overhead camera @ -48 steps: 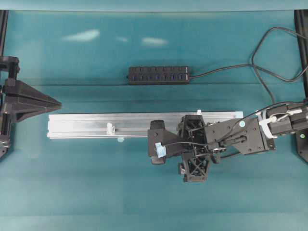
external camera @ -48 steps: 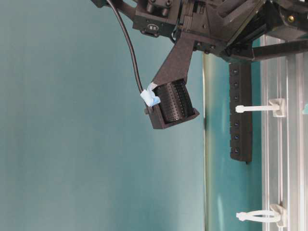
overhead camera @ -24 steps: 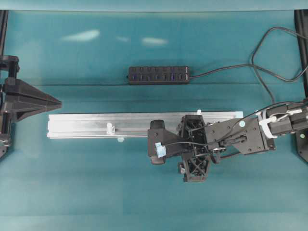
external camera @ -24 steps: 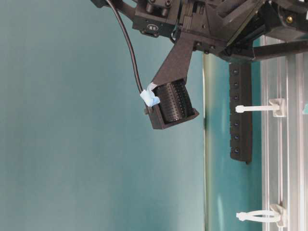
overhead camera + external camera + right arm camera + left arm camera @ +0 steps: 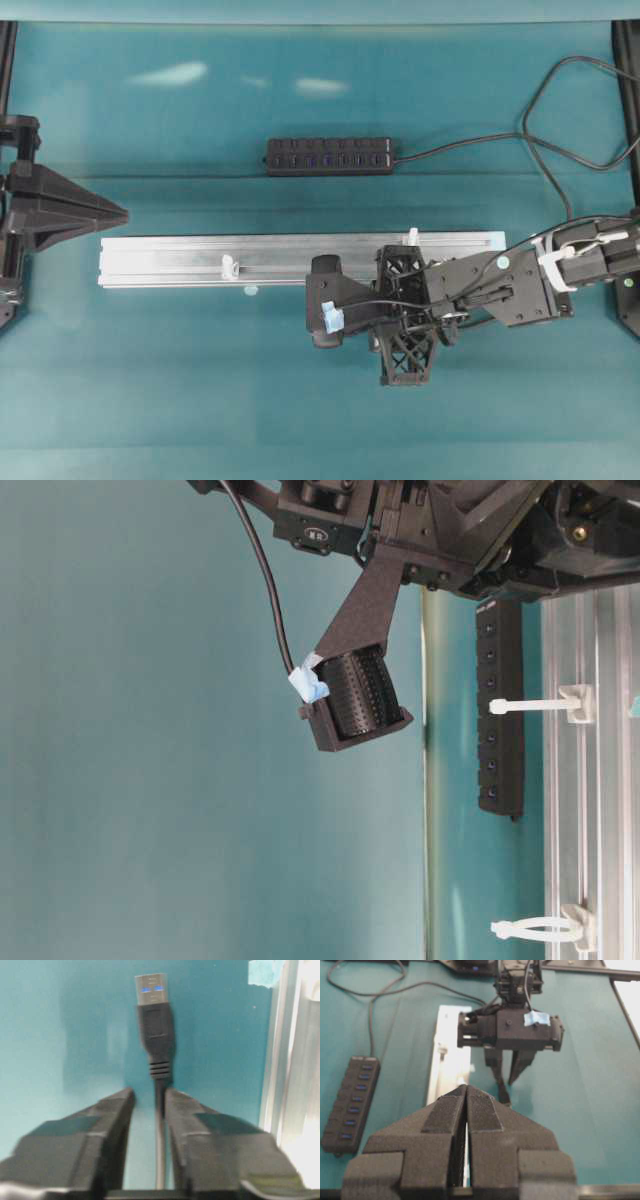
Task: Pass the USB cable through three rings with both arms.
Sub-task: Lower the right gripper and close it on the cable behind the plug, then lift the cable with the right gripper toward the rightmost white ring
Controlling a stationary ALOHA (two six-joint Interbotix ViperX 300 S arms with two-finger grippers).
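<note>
The USB cable (image 5: pixel 160 1125) runs between the fingers of my right gripper (image 5: pixel 149 1092). Its black plug (image 5: pixel 152 995) lies ahead of the fingertips over the teal table. The jaws stand wider than the cord, which touches only the right finger (image 5: pixel 180 1110). In the left wrist view the right gripper (image 5: pixel 509 1091) points down beside the rail, fingers apart. Two white rings show on the rail in the overhead view (image 5: pixel 228 267) (image 5: pixel 413 236) and in the table-level view (image 5: pixel 535 706) (image 5: pixel 535 929). The third ring is hidden. My left gripper (image 5: pixel 122 212) (image 5: pixel 466 1087) is shut and empty at the far left.
The silver aluminium rail (image 5: pixel 170 262) lies across the table's middle, and shows in the right wrist view (image 5: pixel 295 1060). The black USB hub (image 5: pixel 328 156) sits behind it, its cord looping at the right (image 5: pixel 540 110). My right wrist camera (image 5: pixel 325 300) hides the right fingers from above.
My right arm has shifted slightly toward the front edge of the table, off the rail. The left arm has not moved.
</note>
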